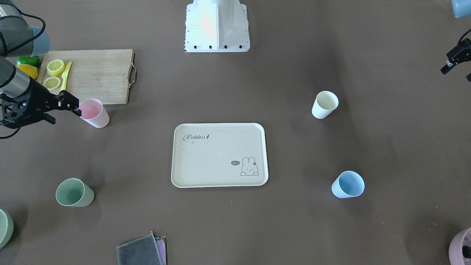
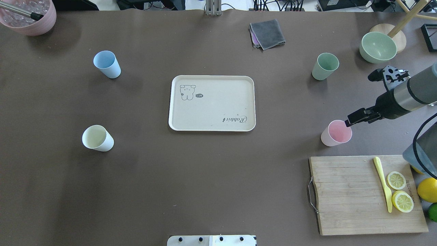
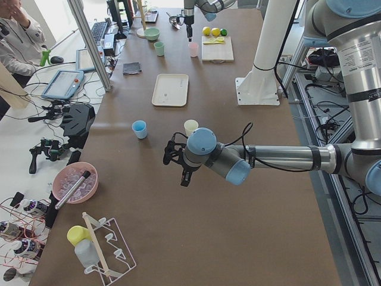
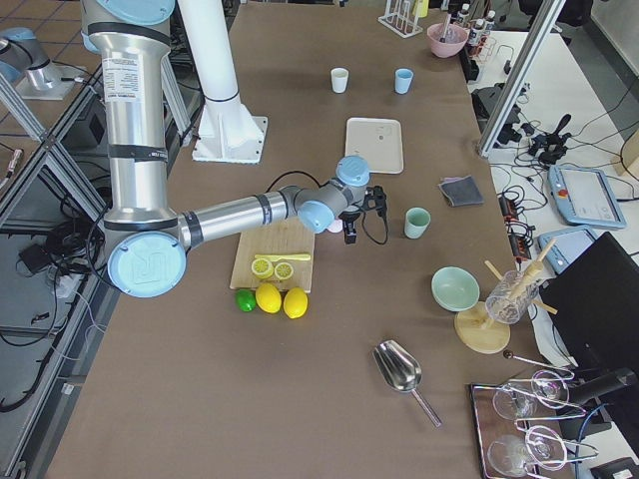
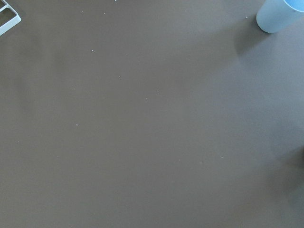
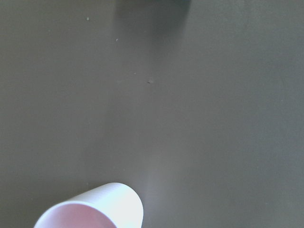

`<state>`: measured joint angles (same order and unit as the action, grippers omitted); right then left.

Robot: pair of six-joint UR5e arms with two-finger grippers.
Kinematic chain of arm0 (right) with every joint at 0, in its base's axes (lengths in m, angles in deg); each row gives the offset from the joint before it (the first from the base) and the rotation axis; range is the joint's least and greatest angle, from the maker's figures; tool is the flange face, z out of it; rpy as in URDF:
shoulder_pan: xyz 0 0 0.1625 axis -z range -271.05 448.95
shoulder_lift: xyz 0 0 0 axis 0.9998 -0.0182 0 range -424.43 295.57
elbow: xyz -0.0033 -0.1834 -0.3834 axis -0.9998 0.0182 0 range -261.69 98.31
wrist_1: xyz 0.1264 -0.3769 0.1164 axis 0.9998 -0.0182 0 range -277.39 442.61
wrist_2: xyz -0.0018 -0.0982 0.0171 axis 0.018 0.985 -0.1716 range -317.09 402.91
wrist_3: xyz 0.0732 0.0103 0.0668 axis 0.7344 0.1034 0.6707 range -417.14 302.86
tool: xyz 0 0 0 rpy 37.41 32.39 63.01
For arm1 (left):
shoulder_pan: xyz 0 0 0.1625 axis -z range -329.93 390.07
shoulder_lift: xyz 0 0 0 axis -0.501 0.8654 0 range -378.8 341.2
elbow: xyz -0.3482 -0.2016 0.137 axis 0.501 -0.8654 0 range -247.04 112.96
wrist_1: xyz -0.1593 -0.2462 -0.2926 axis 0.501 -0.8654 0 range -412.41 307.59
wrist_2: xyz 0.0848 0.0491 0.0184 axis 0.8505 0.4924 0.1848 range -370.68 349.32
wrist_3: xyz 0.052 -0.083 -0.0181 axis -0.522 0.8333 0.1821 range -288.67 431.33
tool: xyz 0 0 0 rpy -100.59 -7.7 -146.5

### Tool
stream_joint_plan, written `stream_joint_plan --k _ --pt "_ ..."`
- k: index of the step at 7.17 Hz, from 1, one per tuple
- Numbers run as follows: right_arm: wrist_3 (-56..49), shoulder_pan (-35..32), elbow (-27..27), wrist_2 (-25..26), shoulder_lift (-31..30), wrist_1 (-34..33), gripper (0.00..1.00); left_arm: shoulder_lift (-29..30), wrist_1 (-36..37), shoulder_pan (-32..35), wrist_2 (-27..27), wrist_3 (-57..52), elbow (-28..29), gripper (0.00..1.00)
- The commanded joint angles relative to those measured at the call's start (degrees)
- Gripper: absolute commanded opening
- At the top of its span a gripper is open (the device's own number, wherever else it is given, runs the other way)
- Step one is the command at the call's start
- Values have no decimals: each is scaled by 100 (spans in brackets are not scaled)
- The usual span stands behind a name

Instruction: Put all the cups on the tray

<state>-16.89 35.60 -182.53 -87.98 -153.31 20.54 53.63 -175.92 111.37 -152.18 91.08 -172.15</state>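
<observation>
The cream tray (image 1: 217, 158) lies empty at the table's middle, also in the overhead view (image 2: 211, 102). Four cups stand upright on the table around it: pink (image 1: 95, 113), cream-white (image 1: 324, 105), sage green (image 1: 74, 192), light blue (image 1: 347, 184). My right gripper (image 1: 67, 115) is open and empty, with one fingertip (image 2: 351, 121) at the pink cup's (image 2: 336, 133) rim on the side away from the tray. My left gripper (image 1: 456, 71) is cut off at the view's edge, looks open and empty, and hovers far from the cups. Its wrist view catches the blue cup (image 5: 280, 14).
A wooden cutting board (image 2: 348, 194) with lemon slices and a yellow knife lies just behind the pink cup. A grey cloth (image 2: 268, 33), a green bowl (image 2: 378, 47) and a pink bowl (image 2: 30, 17) sit along the near edge. The robot's base (image 1: 217, 25) stands behind the tray.
</observation>
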Motion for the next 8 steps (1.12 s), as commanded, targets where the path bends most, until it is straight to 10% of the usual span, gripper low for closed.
stream_joint_plan --k 1,2,4,8 --pt "0 184 -68 19 -23 -7 90 -18 -6 0 0 2 8 98" --pt "0 246 -68 20 -32 -7 73 -18 3 0 0 2 8 98" --pt "0 282 -41 37 -32 -7 9 25 38 0 17 11 17 98" --pt "18 282 -111 -15 29 -42 0 682 47 -788 279 1667 -62 97"
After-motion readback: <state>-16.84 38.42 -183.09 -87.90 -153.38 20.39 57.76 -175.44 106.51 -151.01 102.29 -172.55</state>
